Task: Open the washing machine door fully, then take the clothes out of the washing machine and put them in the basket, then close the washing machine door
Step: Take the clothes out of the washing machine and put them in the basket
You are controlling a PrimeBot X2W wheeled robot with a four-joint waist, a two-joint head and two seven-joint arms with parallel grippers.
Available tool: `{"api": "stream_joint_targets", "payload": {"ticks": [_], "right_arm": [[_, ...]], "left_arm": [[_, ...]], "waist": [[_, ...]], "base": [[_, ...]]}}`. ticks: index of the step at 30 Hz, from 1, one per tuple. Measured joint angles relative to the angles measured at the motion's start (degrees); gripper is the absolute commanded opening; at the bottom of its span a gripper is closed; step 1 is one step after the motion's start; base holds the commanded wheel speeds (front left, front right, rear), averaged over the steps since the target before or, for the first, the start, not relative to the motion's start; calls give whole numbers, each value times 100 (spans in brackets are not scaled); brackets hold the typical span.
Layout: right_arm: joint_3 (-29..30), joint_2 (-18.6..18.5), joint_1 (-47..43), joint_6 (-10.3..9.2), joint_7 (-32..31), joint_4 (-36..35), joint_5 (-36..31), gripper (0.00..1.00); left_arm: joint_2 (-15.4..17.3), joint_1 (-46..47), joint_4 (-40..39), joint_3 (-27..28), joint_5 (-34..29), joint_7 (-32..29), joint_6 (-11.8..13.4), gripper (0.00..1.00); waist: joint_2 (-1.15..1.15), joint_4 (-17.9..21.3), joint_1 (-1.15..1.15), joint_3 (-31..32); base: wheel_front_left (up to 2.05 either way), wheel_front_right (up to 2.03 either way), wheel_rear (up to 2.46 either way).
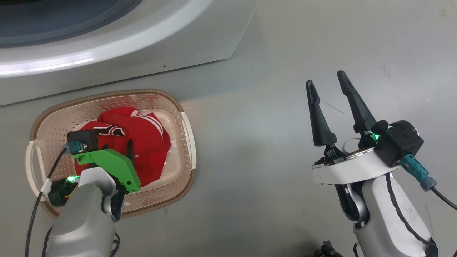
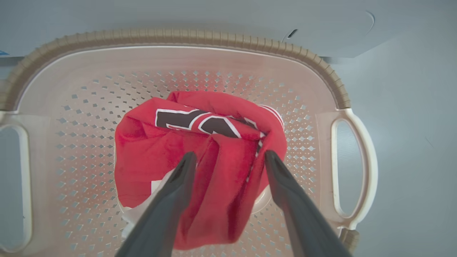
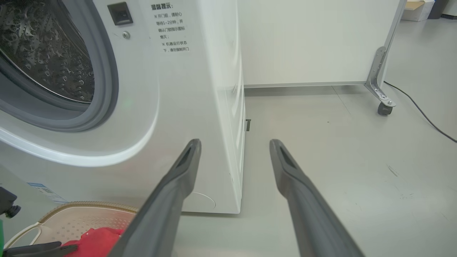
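The clothes [image 2: 200, 153], red with white and dark lettering, lie bunched in the cream basket [image 2: 178, 35] on the floor. My left gripper [image 2: 230, 157] hangs open over the basket, its fingers either side of a raised fold of the red cloth. In the head view the basket [image 1: 107, 95] sits just in front of the white washing machine [image 1: 142, 53]. My right gripper [image 1: 325, 78] is open and holds nothing, above bare floor to the right. Its wrist view shows the washing machine [image 3: 171, 107] with the drum mouth and grey seal [image 3: 107, 82] uncovered. The washing machine door is out of view.
A white partition panel [image 3: 307, 43] on a castor [image 3: 383, 107] stands behind the machine's right side. A black cable [image 3: 421, 114] trails across the grey floor there. Open floor lies to the right of the basket and machine.
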State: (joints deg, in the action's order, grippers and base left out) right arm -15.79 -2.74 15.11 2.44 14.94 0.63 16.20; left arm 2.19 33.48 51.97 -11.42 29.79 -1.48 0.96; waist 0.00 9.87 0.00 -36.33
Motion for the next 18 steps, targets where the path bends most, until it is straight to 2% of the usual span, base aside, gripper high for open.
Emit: {"api": "stream_joint_targets", "payload": {"ticks": [8, 18], "right_arm": [[79, 2, 0, -8, 0, 65, 24, 100], [193, -1, -8, -13, -1, 203, -7, 100]], "left_arm": [[-7, 25, 108, -121, -88, 464, -87, 100], [-31, 56, 37, -134, -73, 1344, -264, 100]], "waist": [[0, -31, 0, 159], [0, -203, 0, 482]], "base": [[0, 0, 0], [0, 0, 0]]}}
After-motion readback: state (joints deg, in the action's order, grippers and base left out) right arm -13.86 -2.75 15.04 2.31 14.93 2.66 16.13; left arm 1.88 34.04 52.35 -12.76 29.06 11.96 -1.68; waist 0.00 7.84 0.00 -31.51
